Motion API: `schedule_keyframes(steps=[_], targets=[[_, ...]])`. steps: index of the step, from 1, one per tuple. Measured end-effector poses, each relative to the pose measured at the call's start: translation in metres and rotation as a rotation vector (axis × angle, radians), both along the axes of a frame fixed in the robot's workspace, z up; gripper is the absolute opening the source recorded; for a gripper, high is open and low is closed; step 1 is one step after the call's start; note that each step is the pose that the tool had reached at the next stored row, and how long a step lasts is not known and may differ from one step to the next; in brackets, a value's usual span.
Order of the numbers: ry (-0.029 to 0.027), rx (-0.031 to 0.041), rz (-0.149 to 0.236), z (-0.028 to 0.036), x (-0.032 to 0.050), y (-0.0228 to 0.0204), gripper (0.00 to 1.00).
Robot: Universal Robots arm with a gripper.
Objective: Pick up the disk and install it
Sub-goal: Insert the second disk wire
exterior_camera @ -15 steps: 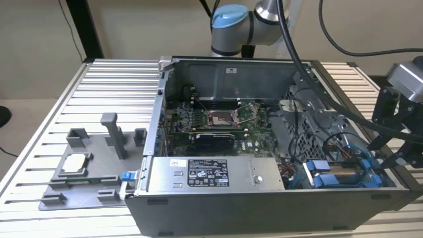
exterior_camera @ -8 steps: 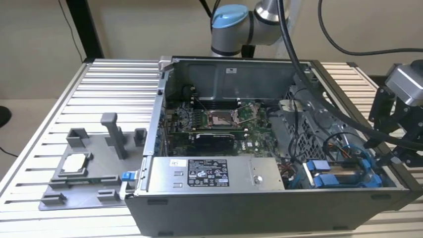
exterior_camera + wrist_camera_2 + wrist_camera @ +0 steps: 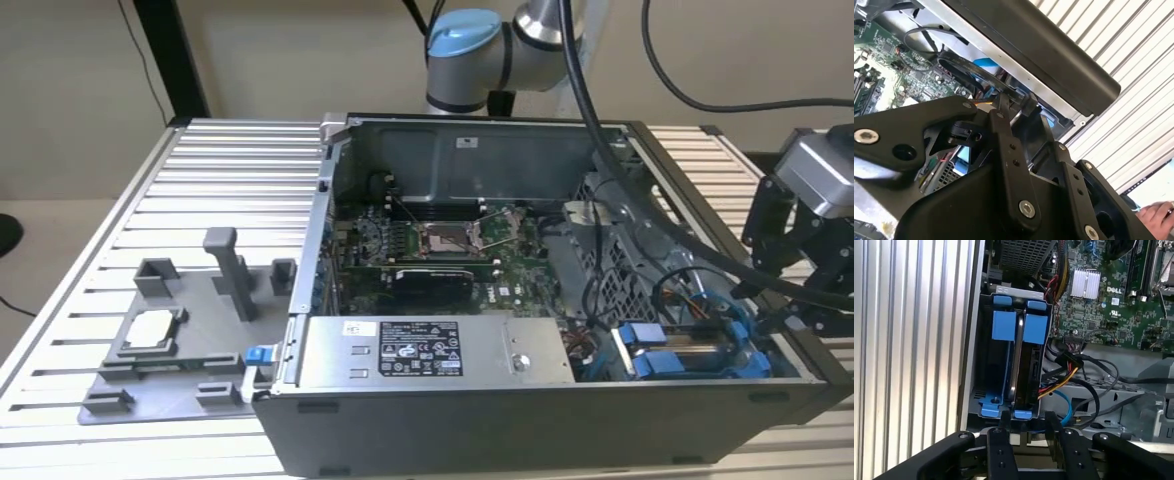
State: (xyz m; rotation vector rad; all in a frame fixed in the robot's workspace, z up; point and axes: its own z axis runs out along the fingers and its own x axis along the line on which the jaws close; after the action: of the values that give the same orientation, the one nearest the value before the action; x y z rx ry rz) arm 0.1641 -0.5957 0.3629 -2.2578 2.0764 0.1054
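One disk (image 3: 1019, 365) sits on edge in its blue bay (image 3: 1004, 325), mid frame in the first wrist view, w/ its blue carrier tabs up. Your pincer (image 3: 1024, 427) hangs low in that frame, fingers (image 3: 999, 450) spread apart, holding nothing. Watch the red, yellow & black wires (image 3: 1064, 375) just beside the disk. A finger could snag them or bump the bay wall. A hand (image 3: 1156, 215) is near too, lower right of the second wrist view.
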Motion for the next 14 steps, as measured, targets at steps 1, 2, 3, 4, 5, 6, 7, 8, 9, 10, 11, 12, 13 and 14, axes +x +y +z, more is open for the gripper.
schedule_keyframes(steps=[1, 2, 3, 4, 5, 6, 7, 8, 9, 10, 11, 12, 13, 14], targets=[[0.0, 0.0001, 0.0, 0.0, 0.0, 0.0, 1.0], [0.0, 0.0002, 0.0, 0.0, 0.0, 0.0, 1.0], [0.0, 0.0002, 0.0, -0.0001, -0.0001, 0.0, 1.0], [0.0, 0.0002, 0.0, -0.0001, -0.0001, 0.0, 1.0], [0.0, 0.0003, 0.0, -0.0001, -0.0001, 0.0, 1.0], [0.0, 0.0003, 0.0, -0.0001, -0.0001, 0.0, 1.0], [0.0, 0.0003, 0.0, -0.0002, -0.0001, 0.0, 1.0], [0.0, 0.0003, 0.0, -0.0002, -0.0002, 0.0, 1.0], [0.0, 0.0004, 0.0, -0.0003, -0.0003, 0.0001, 1.0], [0.0, 0.0006, 0.0, -0.0003, -0.0003, 0.0004, 1.0], [0.0, 0.0007, 0.0, -0.0002, -0.0004, 0.0008, 1.0], [0.0, 0.0009, 0.0, -0.0003, -0.0005, 0.0013, 1.0], [0.0, 0.0009, 0.0, -0.0003, -0.0006, 0.0019, 1.0], [0.0, 0.0009, 0.0, -0.0002, -0.0008, 0.0028, 1.0]])
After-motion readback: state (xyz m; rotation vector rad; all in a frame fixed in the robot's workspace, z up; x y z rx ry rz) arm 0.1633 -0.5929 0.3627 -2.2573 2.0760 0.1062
